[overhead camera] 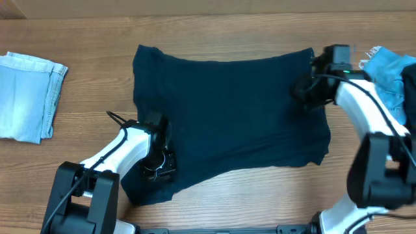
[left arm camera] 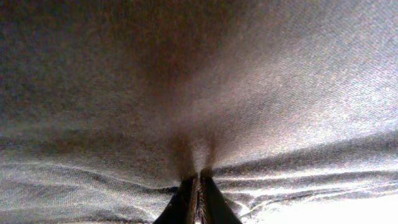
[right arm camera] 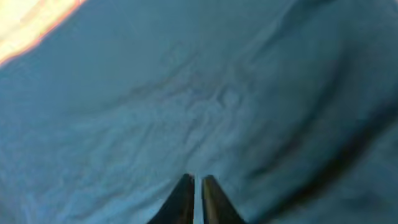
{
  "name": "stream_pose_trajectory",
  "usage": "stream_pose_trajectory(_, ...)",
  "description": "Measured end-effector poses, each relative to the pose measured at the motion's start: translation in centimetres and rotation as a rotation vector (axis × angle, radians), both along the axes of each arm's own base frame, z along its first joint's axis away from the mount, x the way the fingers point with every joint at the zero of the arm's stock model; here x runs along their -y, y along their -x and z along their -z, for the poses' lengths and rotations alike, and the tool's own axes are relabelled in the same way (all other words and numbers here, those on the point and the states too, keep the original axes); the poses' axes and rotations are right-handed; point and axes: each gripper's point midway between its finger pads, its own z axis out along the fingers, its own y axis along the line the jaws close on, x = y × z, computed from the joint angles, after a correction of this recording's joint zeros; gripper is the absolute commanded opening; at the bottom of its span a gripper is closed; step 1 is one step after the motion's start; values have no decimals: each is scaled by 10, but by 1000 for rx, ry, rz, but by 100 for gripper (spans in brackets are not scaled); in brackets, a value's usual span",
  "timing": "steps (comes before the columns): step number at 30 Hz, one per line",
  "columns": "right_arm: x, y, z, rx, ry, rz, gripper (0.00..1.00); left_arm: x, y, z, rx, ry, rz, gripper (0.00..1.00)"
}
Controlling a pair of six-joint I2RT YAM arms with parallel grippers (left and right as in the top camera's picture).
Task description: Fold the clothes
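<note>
The dark navy garment [overhead camera: 227, 110] lies spread flat across the middle of the table. My left gripper [overhead camera: 158, 169] rests on its lower left part. In the left wrist view the gripper [left arm camera: 198, 175] is shut, and the fabric [left arm camera: 249, 93] puckers into its tips, pinched there. My right gripper [overhead camera: 304, 91] sits at the garment's upper right edge. In the right wrist view this gripper [right arm camera: 196, 180] is shut to a thin slit over the fabric [right arm camera: 186, 93]. Whether cloth is caught in it does not show.
A folded pale blue denim piece [overhead camera: 26, 97] lies at the far left of the wooden table [overhead camera: 91, 45]. A brighter blue denim piece [overhead camera: 390, 71] is bunched at the far right, behind my right arm.
</note>
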Motion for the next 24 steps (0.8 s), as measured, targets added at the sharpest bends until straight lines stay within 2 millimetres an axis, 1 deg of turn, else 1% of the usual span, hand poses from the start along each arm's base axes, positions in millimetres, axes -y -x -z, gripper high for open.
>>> stream_pose_trajectory(4, 6, -12, 39, -28, 16, 34, 6, 0, 0, 0, 1, 0, 0, 8)
stream_pose_trajectory(6, 9, -23, 52, -2, 24, 47, 6, 0, 0, 0, 1, 0, 0, 9)
stream_pose_trajectory(7, 9, -30, 55, 21, 24, 50, 6, 0, 0, 0, 1, 0, 0, 8)
stream_pose_trajectory(10, 12, -55, 54, 121, 31, 55, 4, 0, 0, 0, 0, 0, 0, 9)
stream_pose_trajectory(13, 13, -79, 50, 225, 37, 57, 4, 0, 0, 0, 0, 0, 0, 9)
stream_pose_trajectory(14, 14, -84, 49, 248, 39, 58, 4, 0, 0, 0, 0, 0, 0, 9)
stream_pose_trajectory(15, 14, -91, 47, 279, 41, 60, 8, 0, 0, 0, 1, 1, 0, 9)
stream_pose_trajectory(17, 16, -95, 44, 301, 43, 61, 18, 0, 0, 0, 0, 0, 0, 9)
stream_pose_trajectory(18, 17, -95, 44, 298, 41, 66, 32, 0, 0, 0, 1, 1, 0, 9)
stream_pose_trajectory(19, 18, -89, 48, 269, 39, 70, 47, 0, 0, 0, 1, 1, 0, 10)
stream_pose_trajectory(20, 19, -85, 50, 252, 31, 67, 54, 0, 0, 0, 1, 1, -1, 11)
stream_pose_trajectory(23, 25, -78, 41, 227, 21, 67, 64, 1, -2, 0, 9, 10, 21, 15)
stream_pose_trajectory(24, 30, -76, 37, 224, 22, 70, 67, 0, -3, -1, 16, 6, 39, 17)
